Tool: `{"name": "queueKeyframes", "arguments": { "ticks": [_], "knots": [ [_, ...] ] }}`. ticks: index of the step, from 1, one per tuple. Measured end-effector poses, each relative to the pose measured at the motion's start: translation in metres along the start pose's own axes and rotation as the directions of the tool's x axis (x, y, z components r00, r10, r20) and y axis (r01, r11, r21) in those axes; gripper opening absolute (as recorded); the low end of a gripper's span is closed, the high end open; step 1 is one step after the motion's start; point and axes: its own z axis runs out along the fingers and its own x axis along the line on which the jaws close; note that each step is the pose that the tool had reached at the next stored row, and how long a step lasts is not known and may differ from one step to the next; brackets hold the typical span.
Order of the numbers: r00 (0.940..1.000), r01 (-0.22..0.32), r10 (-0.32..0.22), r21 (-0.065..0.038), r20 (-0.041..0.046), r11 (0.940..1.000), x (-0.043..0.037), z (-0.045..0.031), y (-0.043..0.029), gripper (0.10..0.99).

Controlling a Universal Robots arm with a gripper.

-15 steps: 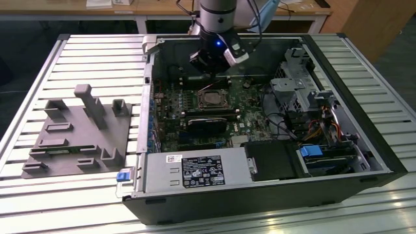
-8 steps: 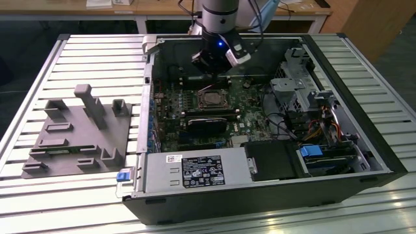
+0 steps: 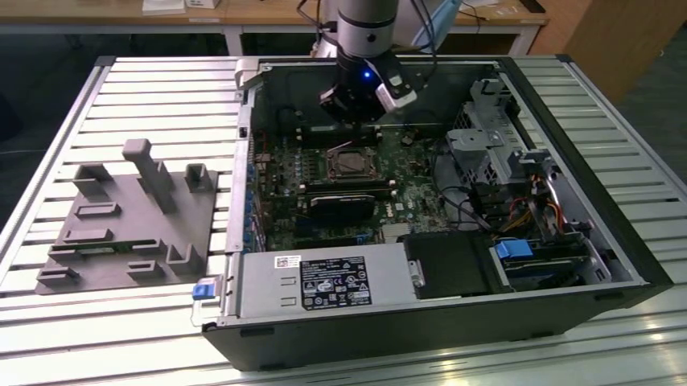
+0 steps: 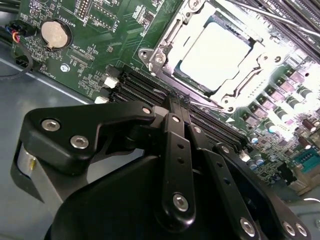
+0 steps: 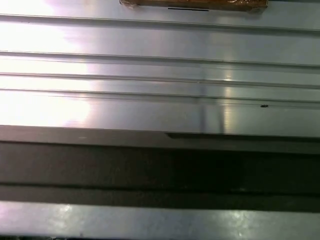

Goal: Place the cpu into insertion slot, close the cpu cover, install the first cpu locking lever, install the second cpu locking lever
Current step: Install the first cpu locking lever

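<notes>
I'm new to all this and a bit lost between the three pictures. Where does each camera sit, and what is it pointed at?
Exterior view: off the arm, looking down into the open computer case on a slatted table; the arm and its gripper hang over the motherboard.
Second wrist view: rides on the arm, looking past the black gripper at the cpu in its socket, under the cpu cover.
First wrist view: rides on the arm, facing pale ribbed metal and a dark band.
Shared: exterior and second wrist views both show gripper and socket.

cpu (image 4: 214, 56) in insertion slot (image 4: 165, 47), under cpu cover (image 4: 250, 80)
</notes>
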Motion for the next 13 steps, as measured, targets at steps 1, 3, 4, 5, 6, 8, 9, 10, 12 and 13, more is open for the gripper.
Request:
{"name": "queueKeyframes", "arguments": {
  "ticks": [1, 3, 4, 5, 6, 8, 9, 10, 12, 13],
  "knots": [
    [1.0, 0.0, 0.0, 0.0, 0.0, 1.0, -0.0003, 0.0009, 0.0, 0.106],
    [1.0, 0.0, 0.0, 0.0, 0.0, 1.0, -0.0011, 0.0026, 0.0, 0.106],
    [1.0, 0.0, 0.0, 0.0, 0.0, 1.0, -0.0015, 0.0035, 0.0, 0.106],
    [1.0, 0.0, 0.0, 0.0, 0.0, 1.0, -0.0019, 0.0045, 0.0, 0.106],
    [1.0, 0.0, 0.0, 0.0, 0.0, 1.0, -0.002, 0.0056, 0.0, 0.106],
    [1.0, 0.0, 0.0, 0.0, 0.0, 1.0, -0.0023, 0.0081, -0.0001, 0.106],
    [1.0, 0.0, 0.0, 0.0, -0.0001, 1.0, -0.0024, 0.0092, -0.0002, 0.106],
    [1.0, 0.0, 0.0, 0.0, -0.0001, 1.0, -0.0026, 0.0103, -0.0002, 0.106],
    [1.0, 0.0, 0.0, 0.0, -0.0001, 1.0, -0.0031, 0.0123, -0.0003, 0.106],
    [1.0, 0.0, 0.0, 0.0, 0.0, 1.0, -0.0033, 0.0133, -0.0003, 0.106]
  ]
}}
